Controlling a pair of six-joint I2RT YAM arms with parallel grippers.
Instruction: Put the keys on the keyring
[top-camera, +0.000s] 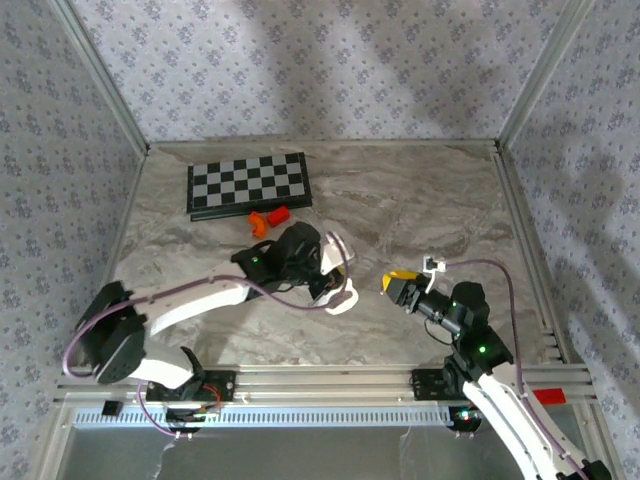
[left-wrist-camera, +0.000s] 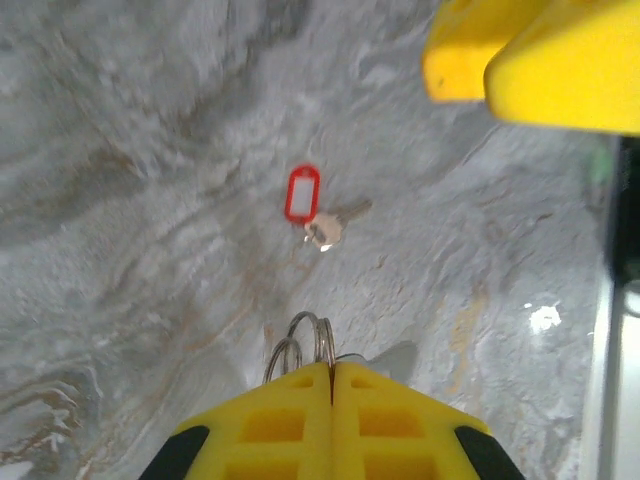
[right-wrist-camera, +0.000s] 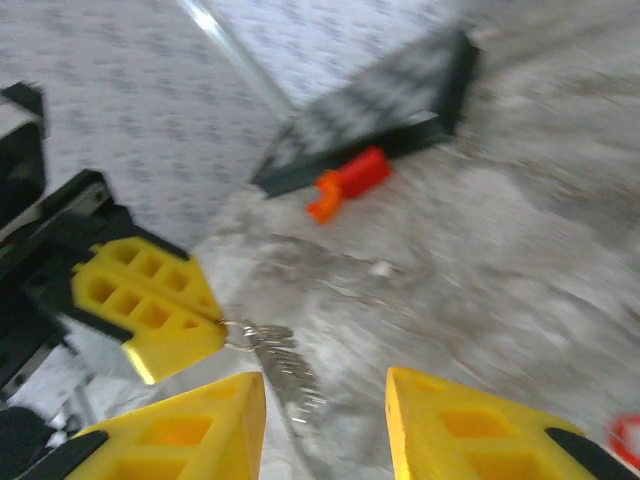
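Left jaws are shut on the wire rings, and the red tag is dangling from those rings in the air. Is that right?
Not quite. The left gripper is shut on the wire rings, but the red tag is not dangling from them. It lies flat on the table beyond the jaws, with a silver key at its end. The left wrist view shows this.

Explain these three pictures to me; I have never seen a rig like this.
Two robot arms are bolted to a marble table. One picture looks down from above; the other two come from cameras on the wrists. The left end effector is shut on a wire ring with small keys hanging from it. The right end effector, open, is close by. On the table lie a red tag with a key by it, a chessboard and orange blocks.
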